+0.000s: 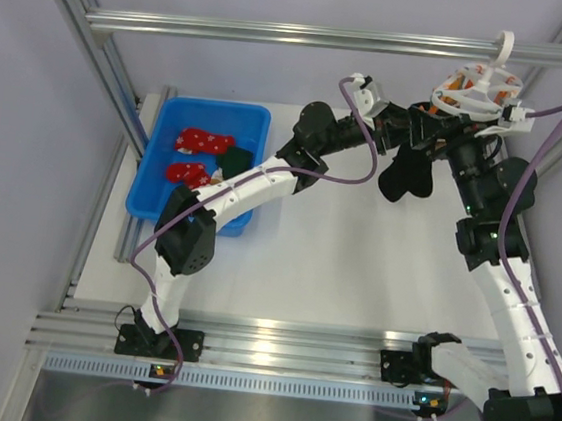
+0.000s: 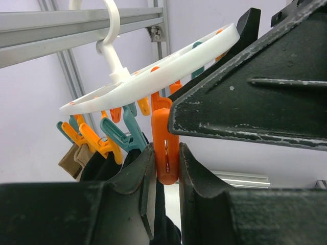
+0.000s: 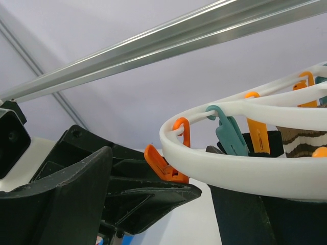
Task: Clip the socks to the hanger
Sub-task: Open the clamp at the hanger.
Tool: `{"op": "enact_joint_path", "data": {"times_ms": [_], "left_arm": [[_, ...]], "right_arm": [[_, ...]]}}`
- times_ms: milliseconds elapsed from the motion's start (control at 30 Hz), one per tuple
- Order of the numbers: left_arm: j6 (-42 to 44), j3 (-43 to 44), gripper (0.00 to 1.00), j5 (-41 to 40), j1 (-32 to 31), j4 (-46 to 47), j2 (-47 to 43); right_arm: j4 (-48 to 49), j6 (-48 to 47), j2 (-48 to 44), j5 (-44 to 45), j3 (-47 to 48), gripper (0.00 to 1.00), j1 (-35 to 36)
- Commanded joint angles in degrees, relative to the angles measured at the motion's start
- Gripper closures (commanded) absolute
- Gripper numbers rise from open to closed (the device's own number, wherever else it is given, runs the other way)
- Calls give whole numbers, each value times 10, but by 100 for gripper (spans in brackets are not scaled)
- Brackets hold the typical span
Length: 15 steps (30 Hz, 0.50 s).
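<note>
The white hanger hangs by its hook from the top rail, with orange and teal pegs under its ring. My left gripper is shut on the lower end of one orange peg. A black sock dangles just beneath it. My right gripper is open, with the ring's rim passing between its fingers and the same orange peg beside it. Two red socks and a dark green sock lie in the blue bin.
The blue bin stands at the table's left. A brown-and-cream striped sock hangs from a peg on the ring's far side. The aluminium rail crosses overhead, and both arms crowd together under the hanger at the back right.
</note>
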Motion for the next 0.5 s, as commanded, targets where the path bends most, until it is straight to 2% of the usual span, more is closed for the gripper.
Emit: {"op": "enact_joint_path", "data": {"times_ms": [0, 267, 467], "left_arm": [[3, 17, 100, 60, -11, 23, 2], [2, 15, 100, 81, -11, 24, 2], [1, 16, 100, 91, -12, 15, 2]], "right_arm": [[82, -3, 16, 5, 11, 28, 13], [104, -7, 28, 10, 9, 30, 19], [123, -19, 32, 7, -1, 37, 21]]}}
